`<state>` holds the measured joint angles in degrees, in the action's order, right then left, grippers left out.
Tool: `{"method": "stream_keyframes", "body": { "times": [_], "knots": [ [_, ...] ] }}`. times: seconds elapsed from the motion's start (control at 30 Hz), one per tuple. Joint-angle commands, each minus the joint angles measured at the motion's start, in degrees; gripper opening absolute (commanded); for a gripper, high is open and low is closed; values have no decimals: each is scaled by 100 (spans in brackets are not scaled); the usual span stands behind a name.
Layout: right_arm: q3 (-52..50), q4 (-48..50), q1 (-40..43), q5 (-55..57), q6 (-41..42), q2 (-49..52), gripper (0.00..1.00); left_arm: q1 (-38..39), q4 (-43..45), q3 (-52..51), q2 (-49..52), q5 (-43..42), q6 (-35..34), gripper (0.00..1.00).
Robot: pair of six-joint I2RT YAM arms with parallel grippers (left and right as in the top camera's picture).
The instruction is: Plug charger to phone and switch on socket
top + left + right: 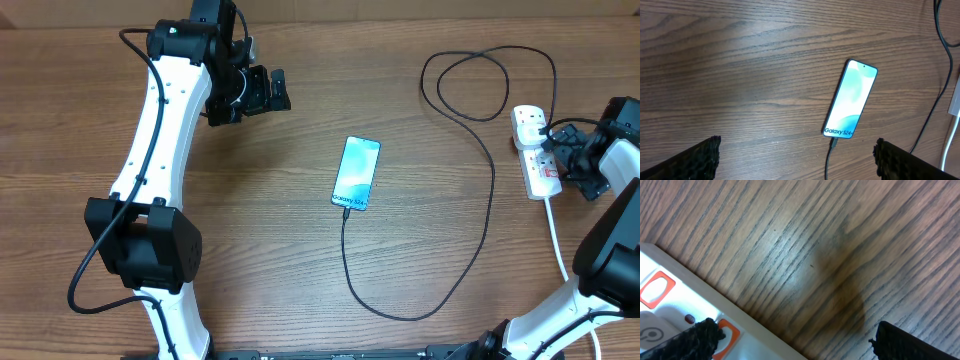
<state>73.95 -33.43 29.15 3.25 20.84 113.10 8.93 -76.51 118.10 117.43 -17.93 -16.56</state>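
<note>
The phone (356, 174) (850, 99) lies face up mid-table, screen lit light blue. The charger cable (470, 215) runs from its lower end, where the connector tip (833, 143) sits in the port, round in a loop to a white plug (545, 128) in the socket (535, 150). The socket's white body (670, 287) shows orange-red switches (655, 287). My left gripper (262, 92) (797, 160) hovers open up and left of the phone. My right gripper (578, 165) (795, 337) is open beside the socket, one finger (700, 337) over a switch (726, 332).
The socket's thick white cord (555, 225) runs down the right side toward the right arm's base. The charger cable forms a loop (480, 85) at the back right. Bare wooden tabletop (270, 230) surrounds the phone.
</note>
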Motion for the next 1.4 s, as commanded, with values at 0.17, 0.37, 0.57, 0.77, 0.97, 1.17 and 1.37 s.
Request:
{"method": "stream_keyframes", "body": {
  "times": [0.17,0.37,0.57,0.77,0.97,1.17,1.37],
  "knots": [
    [-114,-299,-251,-599,-188,264,100,9,7,9,-59,55,-15,100],
    [-114,-378,-251,-595,-188,264,100,9,7,9,-59,55,-15,100],
    [-114,-424,-251,-588,-188,264,100,9,7,9,-59,55,-15,100],
    [-114,-496,-251,-551,-188,264,100,9,7,9,-59,55,-15,100],
    [597,-1451,-170,118,-188,114,100,9,7,9,-59,55,-15,100],
    [2033,-3014,-146,-166,-791,-125,100,9,7,9,-59,55,-15,100],
    [2192,-3421,-380,-422,-1241,-205,100,9,7,9,-59,55,-15,100]
  ]
}}
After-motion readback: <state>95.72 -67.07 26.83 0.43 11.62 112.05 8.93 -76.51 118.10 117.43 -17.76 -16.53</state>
